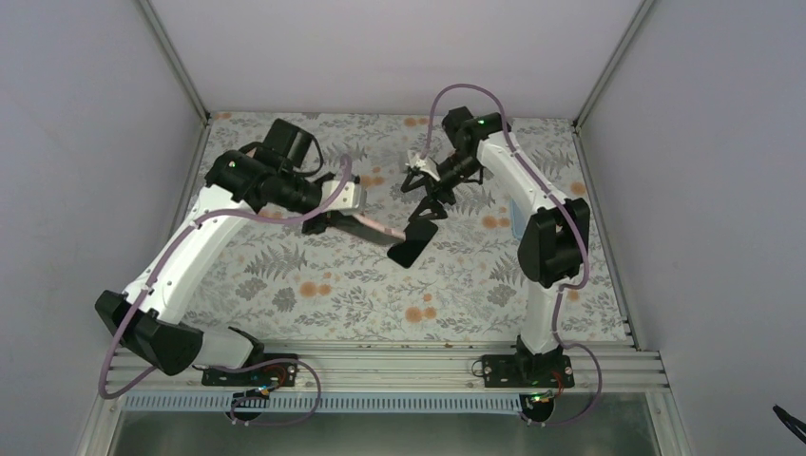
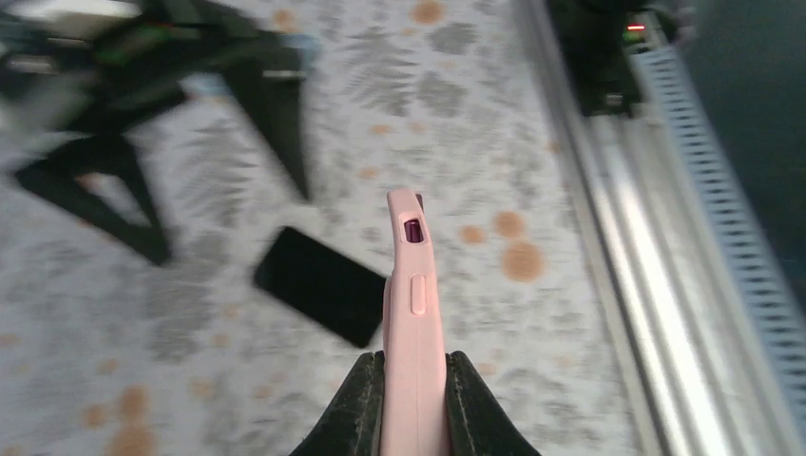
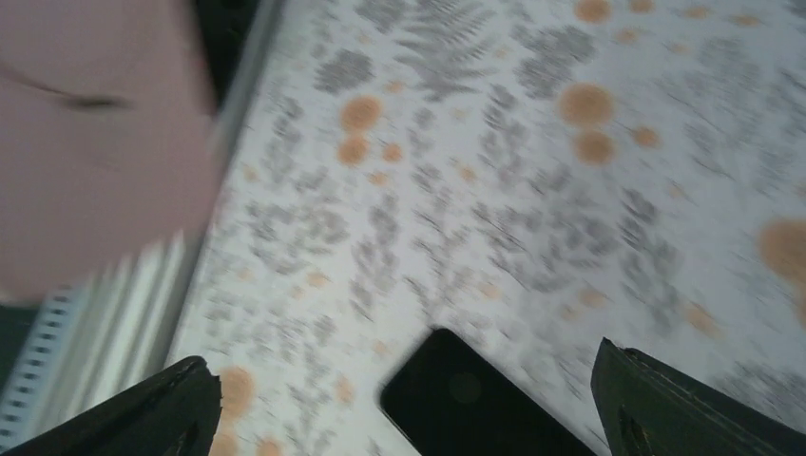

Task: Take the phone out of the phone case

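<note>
Clamping the pink case [image 2: 412,285] in your left gripper [image 2: 414,378], lift it clear; phone [image 3: 466,404] lies free lower centre, right gripper [image 3: 404,380] spread apart over it, so raise straight up.

Patterned cloth [image 1: 314,285] covers the table, grey ferns and orange blossoms on white; it lies flat and reaches the back wall [image 1: 380,47] and both side walls; left wall [image 1: 76,142] and right wall [image 1: 722,142] are plain pale grey; a slanted metal post [image 1: 176,57] stands at each back corner; a silver rail [image 1: 399,359] runs along the cloth's near edge; a ribbed strip [image 1: 380,402] sits just below the rail; wrist views are blurred, with the same cloth [image 2: 219,380] and rail [image 2: 618,285] in the left one and cloth [image 3: 532,190] in the right one.
</note>
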